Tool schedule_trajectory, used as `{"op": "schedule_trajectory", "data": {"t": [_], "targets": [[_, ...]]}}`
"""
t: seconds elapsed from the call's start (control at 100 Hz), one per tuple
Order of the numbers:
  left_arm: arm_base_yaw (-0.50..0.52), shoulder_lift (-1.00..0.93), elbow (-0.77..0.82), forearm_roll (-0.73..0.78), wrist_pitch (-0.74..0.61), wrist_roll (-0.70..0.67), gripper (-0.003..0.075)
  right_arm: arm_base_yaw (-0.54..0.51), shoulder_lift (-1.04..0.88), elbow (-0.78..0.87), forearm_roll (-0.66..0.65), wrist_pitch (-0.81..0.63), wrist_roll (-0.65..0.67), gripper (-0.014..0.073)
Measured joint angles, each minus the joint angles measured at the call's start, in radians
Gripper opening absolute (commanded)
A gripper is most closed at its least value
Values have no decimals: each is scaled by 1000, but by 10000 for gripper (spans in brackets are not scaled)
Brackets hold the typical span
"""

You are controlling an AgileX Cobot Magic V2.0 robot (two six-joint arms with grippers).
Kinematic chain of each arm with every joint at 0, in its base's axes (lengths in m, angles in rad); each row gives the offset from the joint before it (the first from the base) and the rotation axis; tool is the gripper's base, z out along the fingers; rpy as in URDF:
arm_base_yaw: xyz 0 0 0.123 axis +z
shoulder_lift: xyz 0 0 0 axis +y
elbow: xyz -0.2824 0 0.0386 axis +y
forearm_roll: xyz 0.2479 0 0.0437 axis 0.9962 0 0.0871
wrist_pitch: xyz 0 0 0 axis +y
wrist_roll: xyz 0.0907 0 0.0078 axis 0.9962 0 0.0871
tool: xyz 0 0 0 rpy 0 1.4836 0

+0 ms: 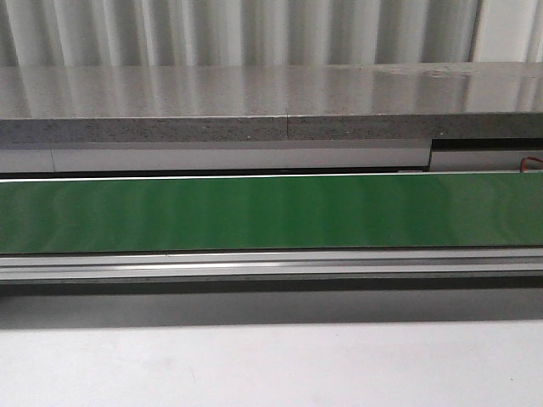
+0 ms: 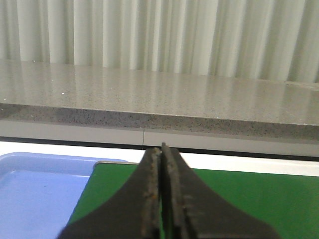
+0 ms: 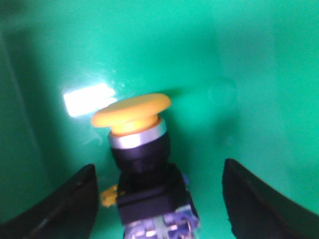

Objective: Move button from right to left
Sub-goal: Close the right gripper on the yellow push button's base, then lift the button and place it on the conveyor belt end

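The button (image 3: 139,154) is lying on the green belt (image 3: 239,64) in the right wrist view, its orange-yellow cap pointing away from the camera and its dark collar and block sitting between the two fingers of the right gripper (image 3: 157,199), which is standing spread wide with a clear gap on each side and touching nothing. The picture is blurring, so the fine detail at the block's terminals is hard to read. The likely trouble from here is not a sideways nudge, as the button is sitting about midway between the fingers; a pinch landing on the domed cap instead of the square block would probably be slipping off. The left gripper (image 2: 162,199) is hanging with its fingers pressed together and holding nothing, above the green belt and just beside a light blue tray (image 2: 40,189). In the front view the belt is running bare across the frame below a grey speckled ledge (image 1: 254,106), with neither arm nor button showing, and nothing is standing in the way.
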Motion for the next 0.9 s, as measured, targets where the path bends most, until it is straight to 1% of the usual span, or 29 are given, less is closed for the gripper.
{"op": "schedule_trajectory", "data": {"t": [0.09,0.21,0.28,0.44,0.51,0.72,0.9], "targets": [[0,0,0,0,0,0,-20,-2,27,-4,0,-13,0,439],[0,0,0,0,0,0,-20,-2,38,-9,9,-13,-2,303],[0,0,0,0,0,0,-20,-2,38,-11,14,-13,-2,266],[0,0,0,0,0,0,-20,-2,35,-36,18,24,-4,268],[0,0,0,0,0,0,-20,-2,6,-42,29,42,-4,268],[0,0,0,0,0,0,-20,5,-169,-47,100,107,-4,268],[0,0,0,0,0,0,-20,56,-257,-47,169,176,-4,268]]}}
